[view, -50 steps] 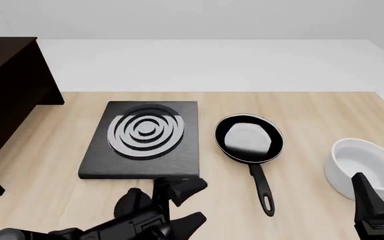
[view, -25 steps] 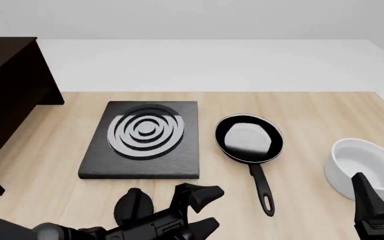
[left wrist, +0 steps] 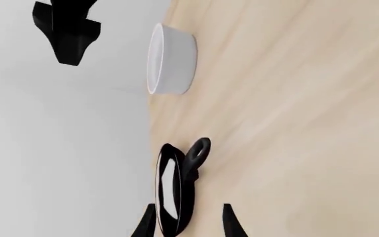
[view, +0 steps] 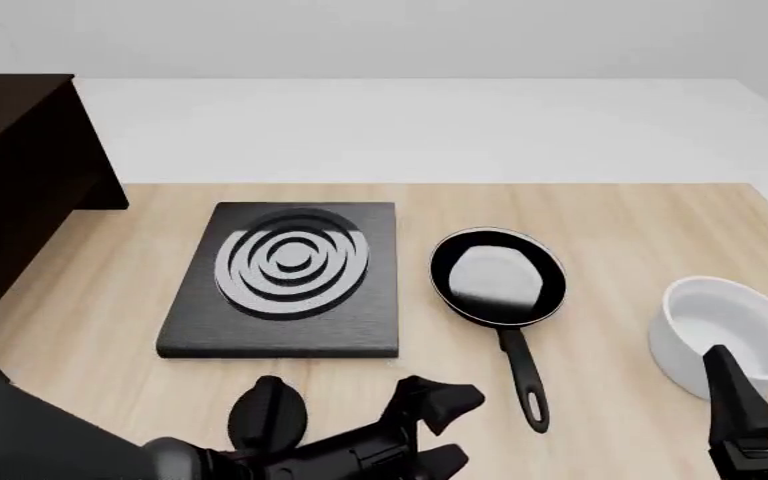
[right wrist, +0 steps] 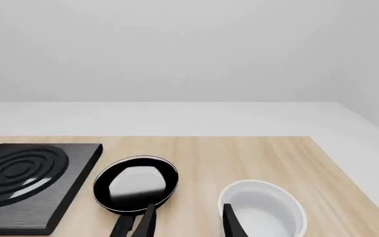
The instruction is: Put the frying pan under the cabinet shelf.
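The pan (view: 498, 278) sits in the middle right of the front view, handle pointing down the frame. The cabinet (view: 17, 190) is at the far left. The left gripper (view: 435, 425), jaws spread, is low down near the handle's tip. It should go further right and pinch the thin handle straight. The right gripper (view: 764, 400), jaws spread, waits by the bowl (view: 724, 335).

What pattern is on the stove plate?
Grey rings, one inside another, on the black stove plate. The front view shows them best.
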Available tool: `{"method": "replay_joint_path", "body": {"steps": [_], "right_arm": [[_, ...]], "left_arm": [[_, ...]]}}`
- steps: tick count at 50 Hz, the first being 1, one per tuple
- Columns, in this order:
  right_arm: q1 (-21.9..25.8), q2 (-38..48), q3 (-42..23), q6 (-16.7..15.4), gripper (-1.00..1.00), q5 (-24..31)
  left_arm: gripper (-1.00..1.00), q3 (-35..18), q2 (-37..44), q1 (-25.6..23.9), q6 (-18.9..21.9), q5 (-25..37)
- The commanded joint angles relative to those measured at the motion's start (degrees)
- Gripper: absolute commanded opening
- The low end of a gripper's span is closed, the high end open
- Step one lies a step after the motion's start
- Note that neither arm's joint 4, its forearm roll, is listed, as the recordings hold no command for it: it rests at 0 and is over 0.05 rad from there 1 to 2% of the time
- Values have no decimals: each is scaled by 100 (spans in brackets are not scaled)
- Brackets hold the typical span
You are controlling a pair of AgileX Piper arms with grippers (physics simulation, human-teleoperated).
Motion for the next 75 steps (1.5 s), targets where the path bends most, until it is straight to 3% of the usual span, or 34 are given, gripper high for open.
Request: {"method": "replay_joint_path", "body": {"steps": [1,75], "right_arm": [[0,0,0,-1,100,0],[0,-1,0,0,100,0]], "left_arm": [[100,-340,241,-97,41,179],[100,-2240,1998,212,270,799]]}}
